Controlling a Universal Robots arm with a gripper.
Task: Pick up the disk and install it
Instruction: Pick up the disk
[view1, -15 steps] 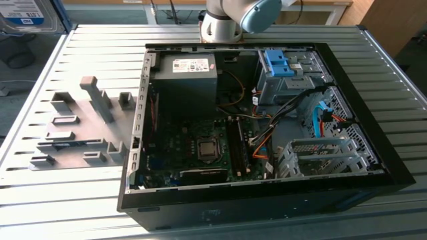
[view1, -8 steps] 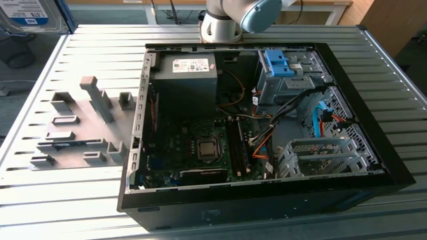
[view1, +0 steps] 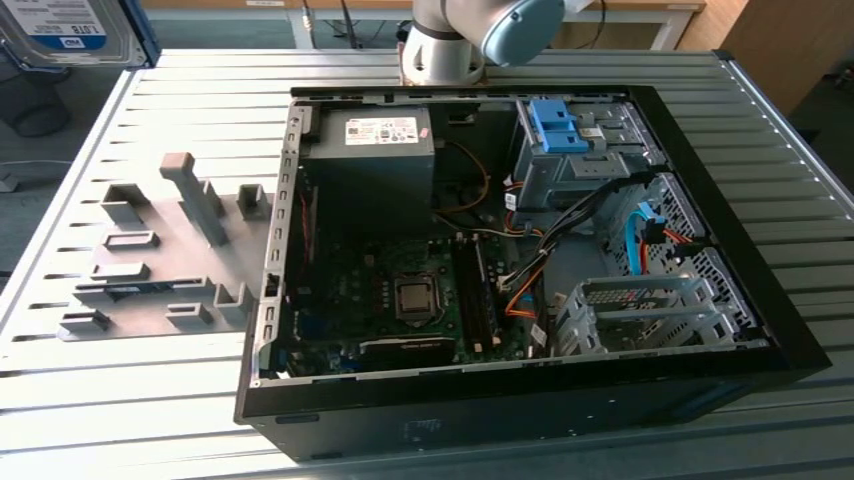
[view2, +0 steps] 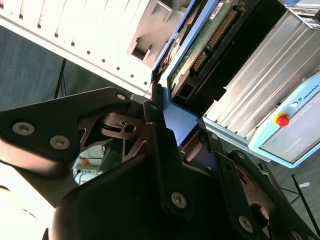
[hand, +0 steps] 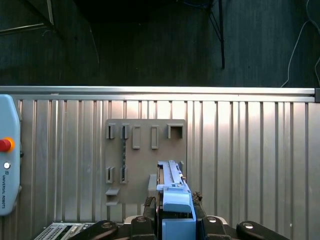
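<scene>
Disk (view1: 64, 28) hung in the air at the far left corner of the exterior view, well apart from the open computer case (view1: 787, 330), with its white-and-blue label facing the camera. In both wrist views the gripper (view2: 182, 125) (hand: 175, 212) was clamped on the disk's blue frame. Its 2 fingers (view2: 162, 145) pressed opposite sides, and the grey fixture plate (hand: 145, 170) on the slatted table (hand: 250, 150) lay beyond. Carrying it well probably called for a firm, square hold and enough height to clear the case wall. The exterior view cut off most of the disk. The gripper body hid the contact faces, so how deep the frame sat could not be told.
</scene>
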